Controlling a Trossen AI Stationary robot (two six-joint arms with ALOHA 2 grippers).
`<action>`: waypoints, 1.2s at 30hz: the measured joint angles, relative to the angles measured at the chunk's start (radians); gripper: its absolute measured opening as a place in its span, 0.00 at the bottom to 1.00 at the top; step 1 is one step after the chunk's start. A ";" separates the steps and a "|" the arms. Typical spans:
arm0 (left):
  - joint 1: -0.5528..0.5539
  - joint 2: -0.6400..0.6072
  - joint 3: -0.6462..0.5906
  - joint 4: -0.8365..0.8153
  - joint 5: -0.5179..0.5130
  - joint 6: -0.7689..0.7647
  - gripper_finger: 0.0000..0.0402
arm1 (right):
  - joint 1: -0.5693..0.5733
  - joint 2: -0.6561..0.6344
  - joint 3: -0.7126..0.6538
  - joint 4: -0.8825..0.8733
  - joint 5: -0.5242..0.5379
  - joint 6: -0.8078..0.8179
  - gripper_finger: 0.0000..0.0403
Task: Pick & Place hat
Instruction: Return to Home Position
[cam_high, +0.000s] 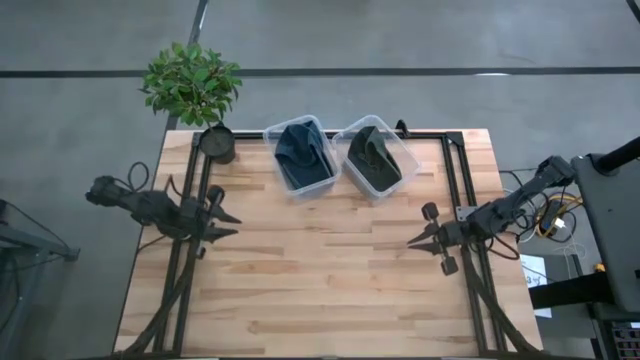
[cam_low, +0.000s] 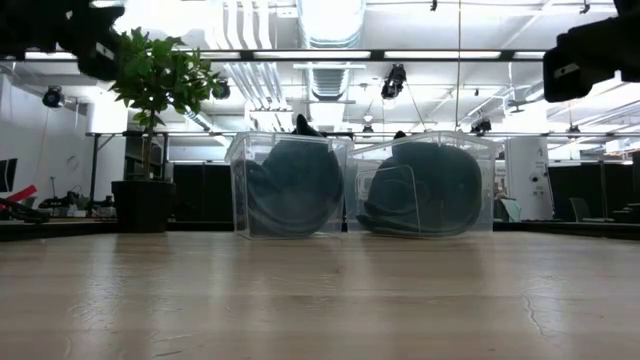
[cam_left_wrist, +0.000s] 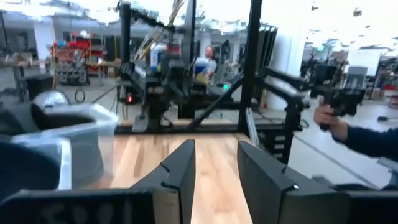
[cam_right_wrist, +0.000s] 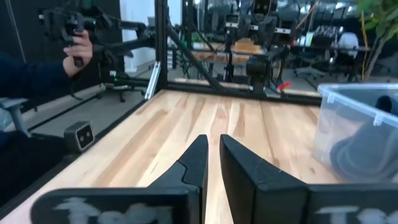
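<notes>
Blue cap (cam_high: 303, 152) binned, apparently far from fingers (cam_left_wrist: 180, 174).

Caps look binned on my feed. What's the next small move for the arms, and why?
Probably just ease both arms fully home. The table shows no loose cap; a blue cap fills the left bin, a dark cap the right bin. The left gripper and right gripper hang empty at the table's sides.
</notes>
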 joint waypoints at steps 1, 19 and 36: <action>0.000 -0.017 -0.009 -0.020 -0.005 -0.005 0.28 | 0.000 -0.020 0.007 -0.042 -0.003 0.010 0.09; 0.000 -0.121 -0.141 -0.038 -0.047 0.036 0.28 | 0.000 -0.255 -0.035 -0.258 -0.003 -0.030 0.09; 0.000 -0.100 -0.155 -0.033 -0.324 0.015 0.28 | 0.000 -0.245 -0.034 -0.257 0.127 -0.062 0.09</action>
